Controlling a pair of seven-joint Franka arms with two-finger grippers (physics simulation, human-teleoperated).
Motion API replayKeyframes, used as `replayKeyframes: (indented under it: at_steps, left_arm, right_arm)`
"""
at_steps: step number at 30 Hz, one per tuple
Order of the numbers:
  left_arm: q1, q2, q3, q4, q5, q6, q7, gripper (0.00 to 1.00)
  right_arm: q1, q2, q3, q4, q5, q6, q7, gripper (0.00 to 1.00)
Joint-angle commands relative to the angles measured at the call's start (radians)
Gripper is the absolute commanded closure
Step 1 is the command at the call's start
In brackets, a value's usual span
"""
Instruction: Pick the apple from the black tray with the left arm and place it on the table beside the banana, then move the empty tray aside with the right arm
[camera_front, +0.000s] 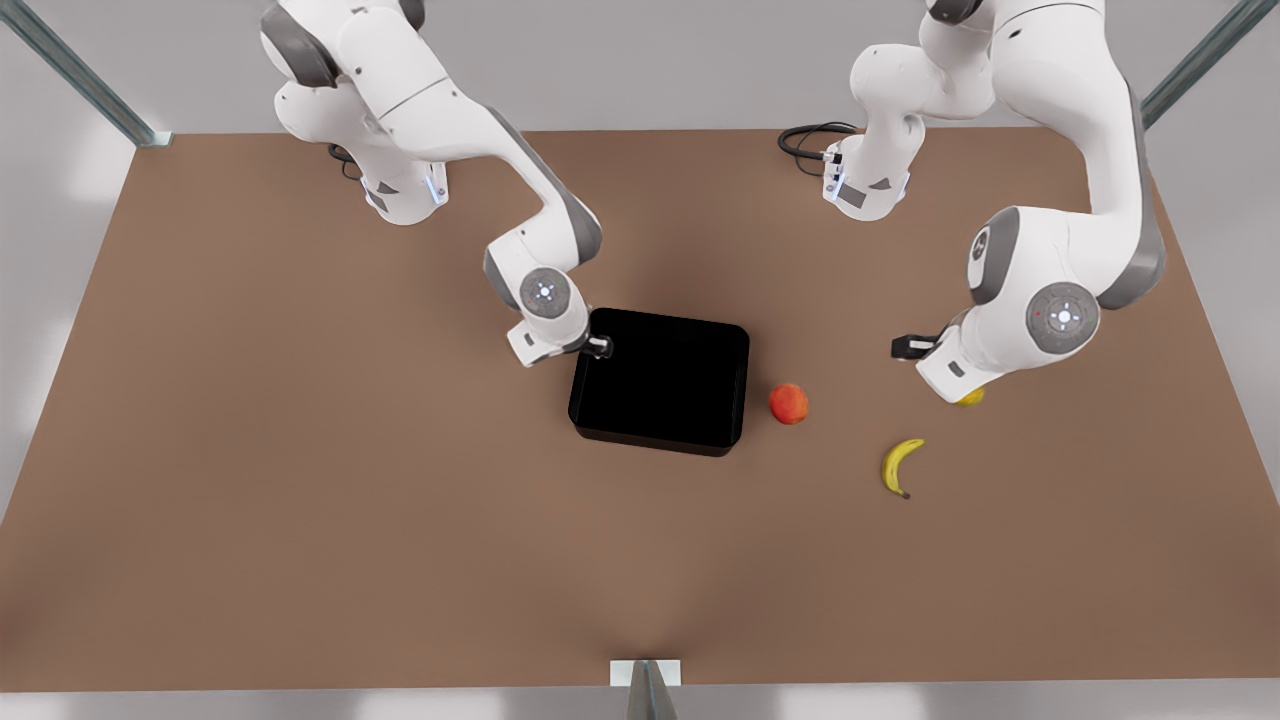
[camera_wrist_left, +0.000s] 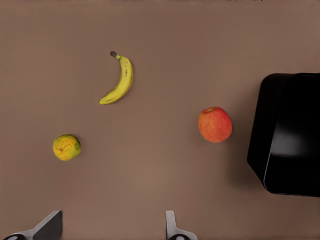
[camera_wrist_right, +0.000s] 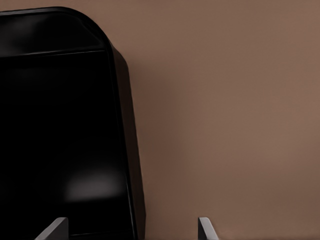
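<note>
The banana (camera_front: 900, 466) lies nearest the camera, the apple (camera_front: 789, 404) near it on the table (camera_front: 300, 500), just beside the black tray (camera_front: 660, 380). Right gripper (camera_front: 600, 346) straddles the tray's wall, fingers spread wide, holding nothing. Left gripper (camera_wrist_left: 112, 227) hovers open and empty. That tray looks stiff, glossy, probably slippery; pinch the low wall.

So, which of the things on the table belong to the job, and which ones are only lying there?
Belong to the job: apple, on the table; black tray, empty; banana; left fingers, open over the fruit; right fingers, open at the tray's wall.
Lying about: yellow-green round fruit.
</note>
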Motion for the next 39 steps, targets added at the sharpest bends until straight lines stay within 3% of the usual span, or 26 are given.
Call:
replayKeyframes:
  at_steps: [1,10,14,16,19,24,29,33,35,39]
  left_arm:
    - [-0.006,0.006,-0.011,0.015,0.007,0.050,0.161,0.00]
    - [-0.059,0.032,-0.012,0.049,0.015,0.053,0.120,0.00]
    - [-0.069,0.035,-0.012,0.050,0.019,0.053,0.099,0.00]
    - [-0.079,0.037,-0.012,0.050,0.019,0.053,0.096,0.00]
    - [-0.089,0.043,-0.012,0.052,0.021,0.052,0.054,0.00]
    - [-0.091,0.041,-0.012,0.052,0.021,0.052,0.053,0.00]
    - [-0.091,0.043,-0.012,0.052,0.021,0.052,0.053,0.00]
    - [-0.091,0.043,-0.012,0.052,0.021,0.052,0.053,0.00]
    - [-0.091,0.043,-0.012,0.056,0.021,0.052,0.053,0.00]
    - [-0.091,0.046,-0.012,0.061,0.021,0.052,0.053,0.00]
  right_arm:
    - [0.005,0.017,0.001,-0.001,0.004,0.056,0.113,0.03]
    - [0.016,0.069,0.001,0.002,0.015,0.078,0.044,0.10]
    - [0.016,0.089,0.003,0.007,0.016,0.079,0.018,0.34]
    - [0.014,0.089,0.003,0.007,0.027,0.079,-0.021,0.63]
    - [0.014,0.089,0.003,0.007,0.049,0.079,-0.065,0.83]
    - [0.014,0.079,0.003,0.008,0.062,0.076,-0.087,0.85]
    - [-0.002,-0.032,-0.008,0.008,0.064,0.006,-0.142,0.89]
    - [-0.116,-0.118,-0.009,0.010,0.062,-0.095,-0.304,0.90]
    - [-0.199,-0.136,-0.011,0.020,0.062,-0.145,-0.449,1.00]
    - [-0.294,-0.135,-0.018,0.050,0.047,-0.212,-0.670,1.00]
